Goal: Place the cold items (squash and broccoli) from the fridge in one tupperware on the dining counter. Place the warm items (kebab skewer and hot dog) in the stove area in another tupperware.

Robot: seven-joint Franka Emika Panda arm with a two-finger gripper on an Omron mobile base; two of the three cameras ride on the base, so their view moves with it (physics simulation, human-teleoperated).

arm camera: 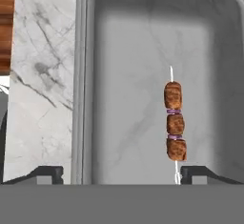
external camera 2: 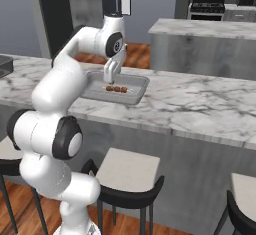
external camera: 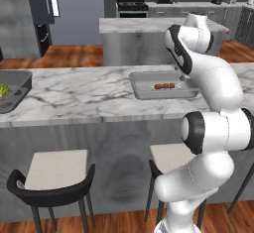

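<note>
One kebab skewer (arm camera: 174, 121), three brown meat chunks on a thin stick, lies flat in one grey tupperware (arm camera: 119, 37) on the counter (external camera: 79, 95), my jaws spread wide above, holding nothing.

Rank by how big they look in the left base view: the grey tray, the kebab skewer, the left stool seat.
1. left stool seat, though nearness inflates it
2. grey tray
3. kebab skewer

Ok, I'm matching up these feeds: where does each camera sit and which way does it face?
Left base view: behind-left of the arm, facing the marble counter; white arm at right.
Right base view: behind-right; arm at left, pincer over the grey tupperware.
Hand view: looking down into it, open pincer tips at bottom.
All share the kebab skewer.
</note>
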